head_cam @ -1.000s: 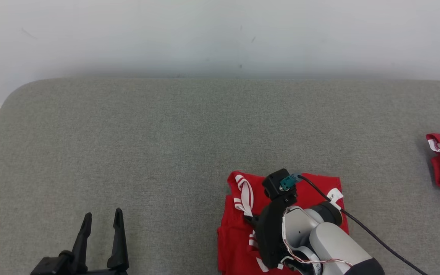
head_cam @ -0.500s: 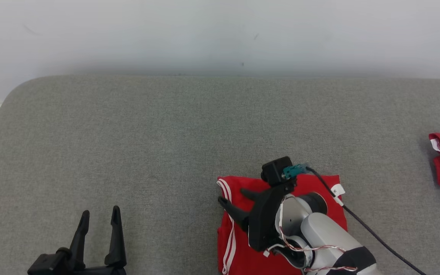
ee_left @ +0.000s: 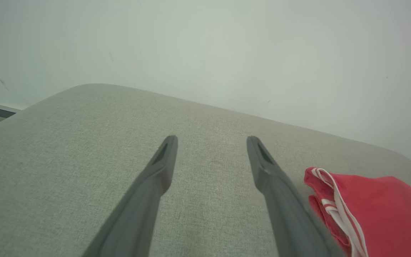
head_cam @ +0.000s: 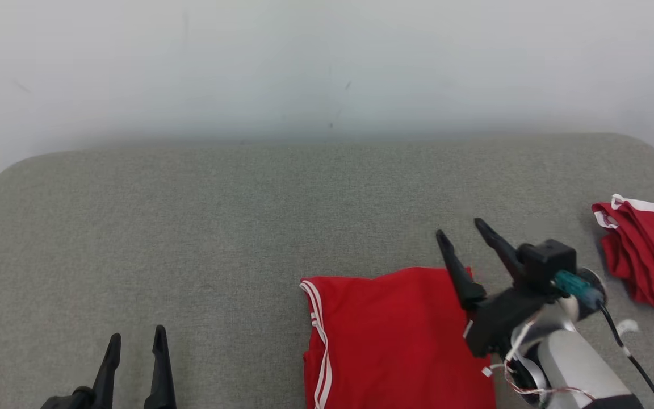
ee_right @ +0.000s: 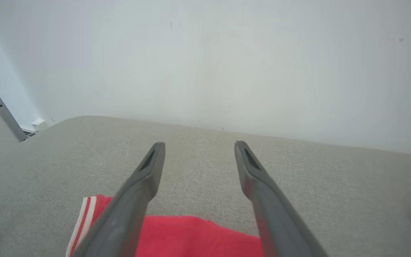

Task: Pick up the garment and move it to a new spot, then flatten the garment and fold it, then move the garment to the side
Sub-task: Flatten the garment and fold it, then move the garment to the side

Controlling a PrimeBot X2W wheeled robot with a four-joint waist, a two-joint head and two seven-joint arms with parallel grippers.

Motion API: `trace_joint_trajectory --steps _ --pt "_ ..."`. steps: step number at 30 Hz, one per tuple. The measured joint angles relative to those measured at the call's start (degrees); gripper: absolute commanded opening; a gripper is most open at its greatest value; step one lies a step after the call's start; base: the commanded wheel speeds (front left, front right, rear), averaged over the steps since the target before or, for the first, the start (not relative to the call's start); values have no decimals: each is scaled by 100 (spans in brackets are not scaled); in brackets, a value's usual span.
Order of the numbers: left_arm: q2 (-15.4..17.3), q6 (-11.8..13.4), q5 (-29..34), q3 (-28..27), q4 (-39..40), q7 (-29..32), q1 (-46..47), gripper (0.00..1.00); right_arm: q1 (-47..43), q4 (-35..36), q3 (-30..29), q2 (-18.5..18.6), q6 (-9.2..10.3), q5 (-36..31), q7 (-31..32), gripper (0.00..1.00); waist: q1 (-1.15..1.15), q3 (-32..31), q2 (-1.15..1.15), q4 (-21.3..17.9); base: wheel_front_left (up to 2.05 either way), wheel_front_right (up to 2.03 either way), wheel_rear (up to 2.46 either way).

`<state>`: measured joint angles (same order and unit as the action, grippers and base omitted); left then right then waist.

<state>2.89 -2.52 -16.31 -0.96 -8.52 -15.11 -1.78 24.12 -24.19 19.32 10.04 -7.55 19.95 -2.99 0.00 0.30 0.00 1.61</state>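
Garments, two: folded red garment (head_cam: 395, 335) at 5 o'clock on grey surface (head_cam: 191, 227); head view adds crumpled red pile (head_cam: 645, 267) at 3 o'clock. Pincers, two: left pincer (head_cam: 137, 334), right pincer (head_cam: 458, 227), both open, empty.

Soft red cloth garment (head_cam: 401, 335), coarse grey woven surface (head_cam: 191, 227), matt black plastic end effector fingers (head_cam: 454, 264), smooth matt wall (head_cam: 304, 57)

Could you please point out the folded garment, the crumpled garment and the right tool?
folded garment (head_cam: 401, 341), head view, flat middle
crumpled garment (head_cam: 648, 261), head view, middle
right tool (head_cam: 458, 227), head view, between fingertips
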Motion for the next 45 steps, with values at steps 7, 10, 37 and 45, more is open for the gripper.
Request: trace_joint_trajectory --steps 7,10,37,45 --pt "1 -29 44 -133 119 0 -121 100 -939 292 -872 109 0 -1179 -801 100 0 -142 0 -243 0 0 0" --pt "0 -29 60 -178 167 0 -131 100 -1231 425 -1213 4 0 -1397 -968 100 0 -185 0 -333 0 0 0" --pt "-1 -162 126 -233 105 0 -436 100 -2269 799 -1606 -433 0 -1405 -1174 100 0 -404 0 -329 0 0 0" --pt "-1 -188 196 -223 109 0 -343 100 -2271 775 -1638 -517 0 -1392 -1176 100 0 -376 0 -380 0 0 0"
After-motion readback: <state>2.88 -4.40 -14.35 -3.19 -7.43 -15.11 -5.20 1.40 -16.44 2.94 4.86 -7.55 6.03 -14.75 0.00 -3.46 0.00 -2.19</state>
